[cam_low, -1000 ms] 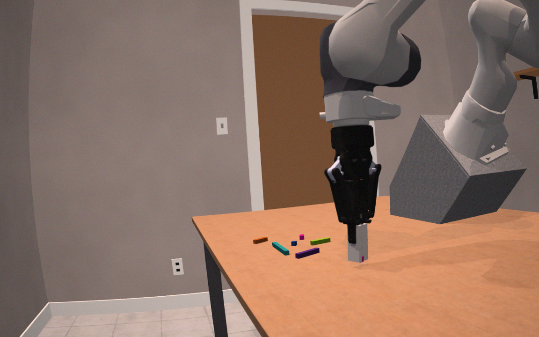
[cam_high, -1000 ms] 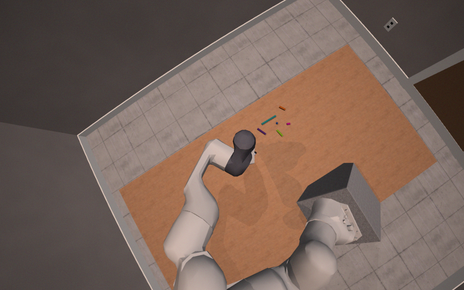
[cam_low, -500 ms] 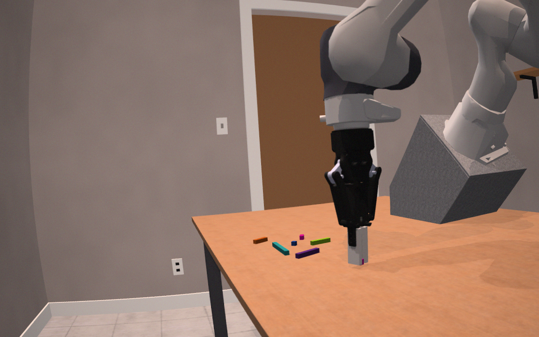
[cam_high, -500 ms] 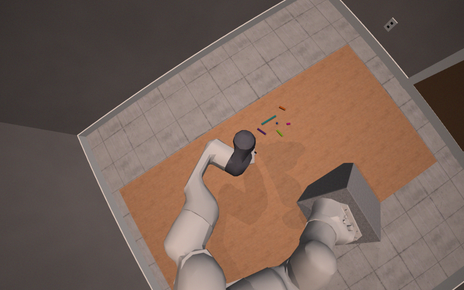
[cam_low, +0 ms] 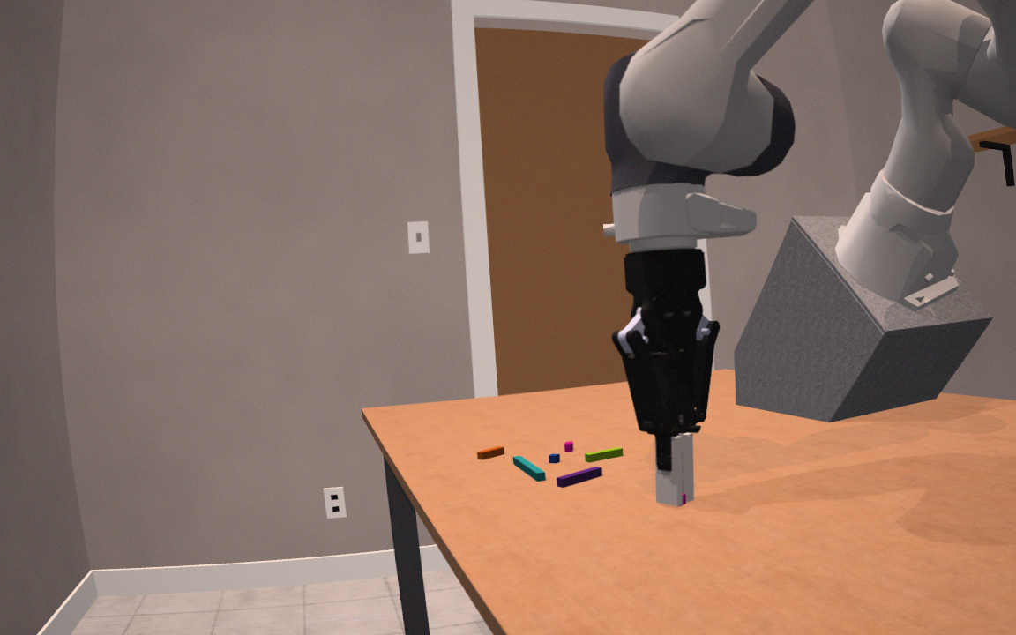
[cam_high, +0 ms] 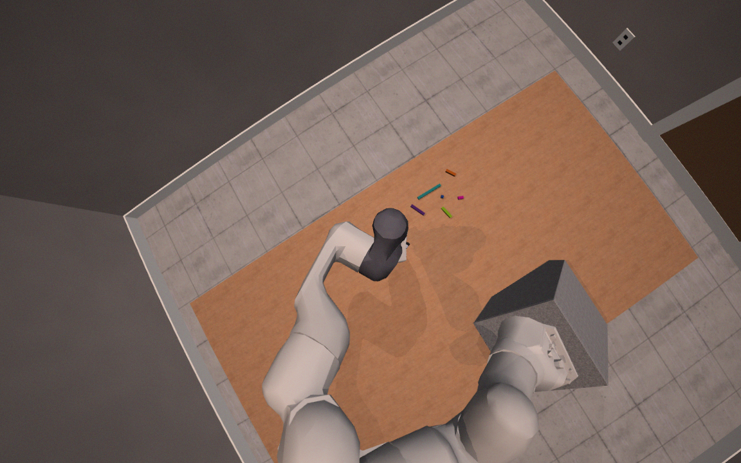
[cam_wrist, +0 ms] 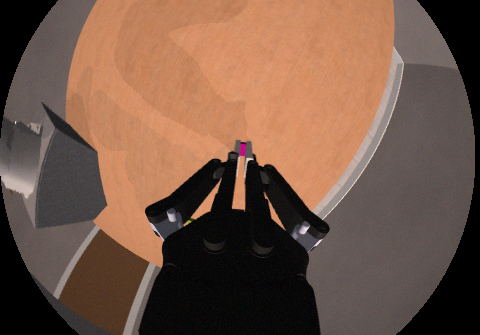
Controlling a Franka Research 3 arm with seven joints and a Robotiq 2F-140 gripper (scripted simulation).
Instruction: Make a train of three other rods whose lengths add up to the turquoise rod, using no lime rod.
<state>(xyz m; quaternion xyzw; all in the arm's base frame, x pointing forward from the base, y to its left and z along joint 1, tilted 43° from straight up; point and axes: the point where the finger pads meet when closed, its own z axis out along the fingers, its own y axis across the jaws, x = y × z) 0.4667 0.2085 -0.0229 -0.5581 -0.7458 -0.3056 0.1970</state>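
My gripper [cam_low: 675, 500] [cam_wrist: 242, 148] points down, shut on a magenta rod [cam_low: 683, 498] [cam_wrist: 243, 148], low over the table; whether the rod touches it I cannot tell. In the top view the arm hides the fingertips. A purple rod [cam_high: 417, 209] [cam_low: 578, 476] lies nearest to the gripper. A turquoise rod [cam_high: 429, 191] [cam_low: 528, 468] lies beyond it. A blue rod [cam_high: 441, 197] [cam_low: 553, 458], a second magenta rod [cam_high: 460, 198] [cam_low: 568, 446], a lime rod [cam_high: 446, 213] [cam_low: 603, 454] and an orange rod [cam_high: 450, 172] [cam_low: 490, 453] lie apart.
The wooden table [cam_high: 580, 172] [cam_low: 733, 584] has an edge close beyond the turquoise and orange rods. A grey block [cam_high: 580, 322] [cam_low: 811, 347] [cam_wrist: 70, 180] bears the arm's base at the other side. The arm's shadow falls across the table.
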